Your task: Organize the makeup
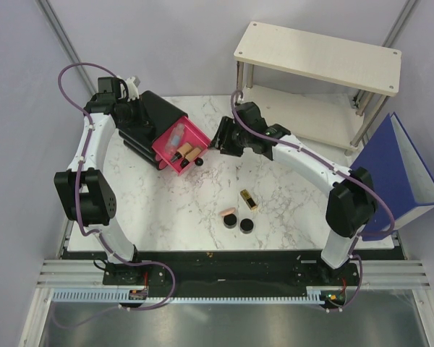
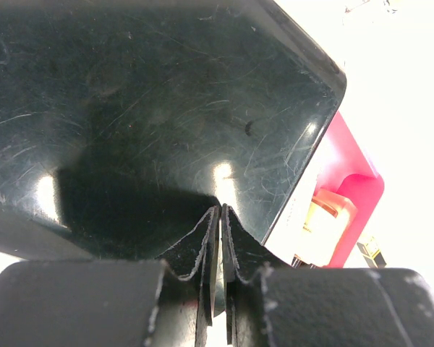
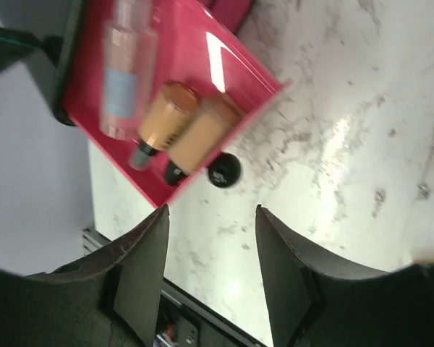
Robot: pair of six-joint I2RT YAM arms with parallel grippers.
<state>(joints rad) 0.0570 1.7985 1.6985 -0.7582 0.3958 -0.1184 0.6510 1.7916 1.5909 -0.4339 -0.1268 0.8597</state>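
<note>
The black box (image 1: 148, 116) stands at the back left with one pink drawer (image 1: 192, 134) pulled out. In the drawer lie a clear bluish tube (image 3: 123, 79) and two peach tubes (image 3: 163, 119) with black caps. My left gripper (image 2: 220, 208) sits at the box's back (image 2: 166, 108), its fingers shut and empty at its top. My right gripper (image 3: 211, 211) hangs open and empty just off the drawer's front knob (image 3: 223, 170). On the table lie a gold-and-black lipstick (image 1: 249, 199), a peach compact (image 1: 228, 213) and two round black compacts (image 1: 246, 225).
A two-level wooden shelf (image 1: 318, 54) stands at the back right. A blue binder (image 1: 401, 173) leans at the right edge, beside my right arm. The marble table (image 1: 289, 181) ends at a black rail near the arm bases.
</note>
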